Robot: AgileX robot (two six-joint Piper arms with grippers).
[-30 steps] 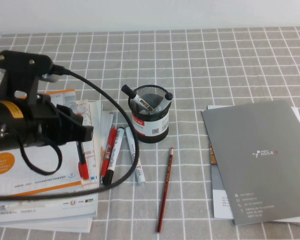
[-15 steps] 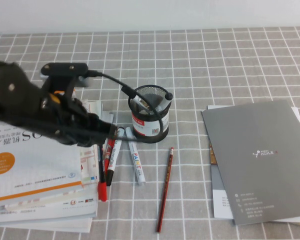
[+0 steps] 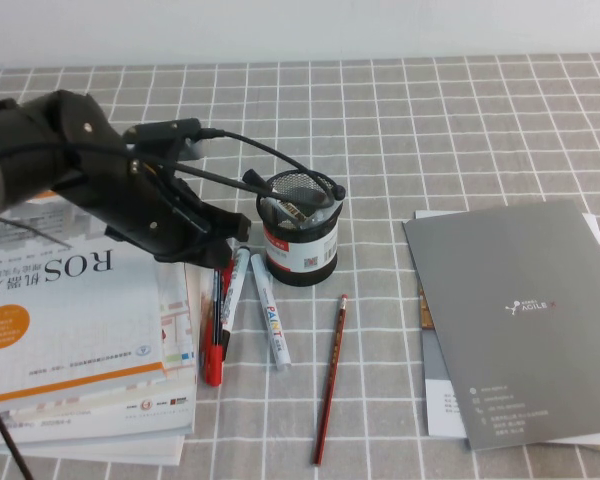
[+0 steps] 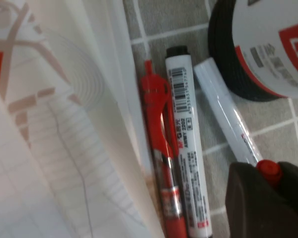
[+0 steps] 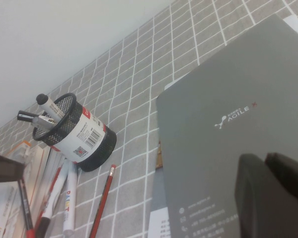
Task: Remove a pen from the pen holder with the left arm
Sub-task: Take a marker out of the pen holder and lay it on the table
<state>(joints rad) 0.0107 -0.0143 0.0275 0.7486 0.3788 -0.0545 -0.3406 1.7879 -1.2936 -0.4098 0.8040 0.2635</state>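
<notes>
As left pincer (image 3: 222, 262) grips pen (image 3: 213, 362), right (image 5: 268, 161) overhangs booklet (image 5: 223, 94).

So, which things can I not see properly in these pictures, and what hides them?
Pens in the pen holder: lower parts behind its mesh wall, high and right wrist views.
Left gripper, shut on the red pen beside the holder: grip under the arm in the high view, cut by the edge in its wrist view.
Right gripper, above the grey booklet: outside the high view.

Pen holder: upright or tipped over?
Upright: mouth faces up, markers lean inside. Left gripper low beside it; right gripper above grey booklet.
</notes>
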